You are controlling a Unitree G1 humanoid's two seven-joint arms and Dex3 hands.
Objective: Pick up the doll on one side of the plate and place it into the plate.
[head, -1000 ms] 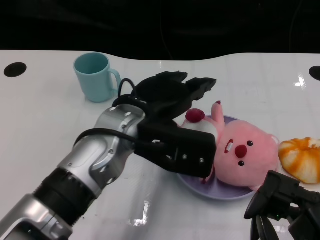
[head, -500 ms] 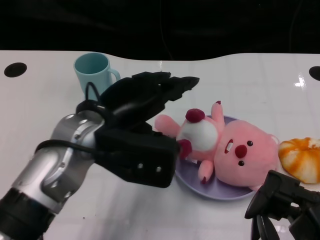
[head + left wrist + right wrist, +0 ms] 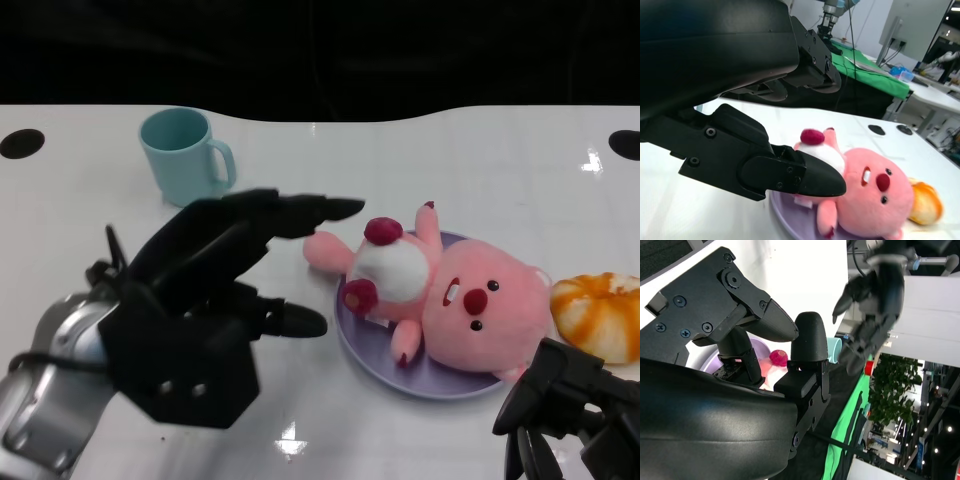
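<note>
Pink plush doll (image 3: 450, 305) lies on its back in the purple plate (image 3: 372, 355), head to the right, its tail hanging over the plate's left rim. Left robot hand (image 3: 205, 300) hovers just left of the plate, fingers spread wide, holding nothing, clear of the doll. Right robot hand (image 3: 565, 410) sits at near right; fingers nearly closed, holding nothing. Teal mug (image 3: 185, 155) far left on the white surface (image 3: 500, 160). Orange-and-white plush (image 3: 600, 315) right of the plate.

doll (image 3: 440, 300) lying in plate (image 3: 362, 345), mug (image 3: 183, 155) far left, bread (image 3: 600, 315) right of plate
</note>
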